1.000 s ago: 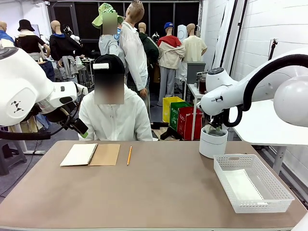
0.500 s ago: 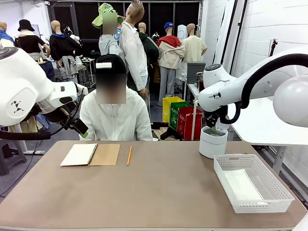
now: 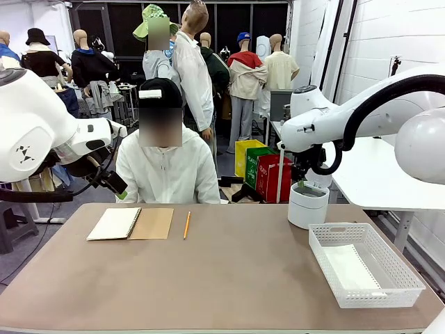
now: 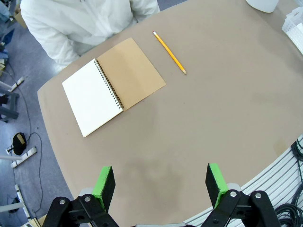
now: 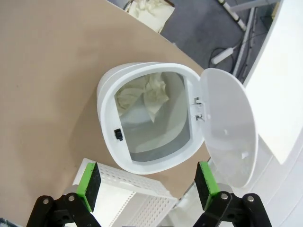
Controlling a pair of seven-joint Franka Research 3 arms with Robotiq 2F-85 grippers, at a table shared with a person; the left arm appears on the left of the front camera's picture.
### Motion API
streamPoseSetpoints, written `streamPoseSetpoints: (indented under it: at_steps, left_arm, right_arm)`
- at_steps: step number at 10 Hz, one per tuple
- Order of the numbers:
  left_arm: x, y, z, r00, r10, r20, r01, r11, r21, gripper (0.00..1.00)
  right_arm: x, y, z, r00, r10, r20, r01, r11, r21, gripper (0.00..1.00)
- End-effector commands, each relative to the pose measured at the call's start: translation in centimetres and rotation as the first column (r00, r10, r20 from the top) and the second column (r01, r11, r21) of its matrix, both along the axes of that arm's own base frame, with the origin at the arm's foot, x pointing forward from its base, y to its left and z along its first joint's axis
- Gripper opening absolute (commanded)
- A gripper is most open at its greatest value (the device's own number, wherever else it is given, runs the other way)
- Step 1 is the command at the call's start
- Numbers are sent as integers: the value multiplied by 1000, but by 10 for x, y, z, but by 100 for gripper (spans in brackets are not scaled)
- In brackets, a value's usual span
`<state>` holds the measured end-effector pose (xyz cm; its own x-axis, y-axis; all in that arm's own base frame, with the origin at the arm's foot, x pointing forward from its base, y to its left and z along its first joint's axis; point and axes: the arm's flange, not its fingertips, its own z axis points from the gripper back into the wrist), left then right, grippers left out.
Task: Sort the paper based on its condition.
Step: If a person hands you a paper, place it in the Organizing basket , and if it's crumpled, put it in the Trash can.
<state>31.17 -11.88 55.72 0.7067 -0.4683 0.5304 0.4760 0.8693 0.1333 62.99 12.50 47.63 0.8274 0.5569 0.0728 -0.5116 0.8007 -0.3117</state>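
Note:
A crumpled sheet of paper (image 5: 144, 97) lies inside the open white bin (image 5: 142, 156). My right gripper (image 5: 147, 187) hangs open just above the bin's mouth with nothing between its green pads; from the front it (image 3: 304, 182) sits over the bin (image 3: 308, 205) at the table's far right. A flat white sheet of paper (image 3: 351, 268) lies in the white basket (image 3: 389, 282). My left gripper (image 4: 161, 182) is open and empty, high over the table's left side, near the notebook (image 4: 113, 85).
An open spiral notebook (image 3: 131, 223) and a yellow pencil (image 3: 186, 225) lie at the far left in front of a seated person (image 3: 167, 170). The bin's lid (image 5: 227, 137) stands flipped open. The basket's corner (image 5: 128, 198) is next to the bin.
My right gripper has risen out of the bin's mouth and shifted slightly left. The left arm, notebook and pencil have not moved.

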Motion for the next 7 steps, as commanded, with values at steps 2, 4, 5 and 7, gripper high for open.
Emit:
streamPoseSetpoints:
  at_steps: [2,4,5,7]
  left_arm:
    - [0,1,0,1000,0,2,0,1000,-9,100]
    - [0,1,0,1000,0,2,0,1000,-9,100]
    - [0,1,0,1000,0,2,0,1000,-9,100]
    - [0,1,0,1000,0,2,0,1000,-9,100]
  right_arm:
    - [1,-1,1,1000,1,15,0,1000,-9,100]
    - [1,-1,1,1000,1,15,0,1000,-9,100]
    - [1,-1,1,1000,1,15,0,1000,-9,100]
    - [1,-1,1,1000,1,15,0,1000,-9,100]
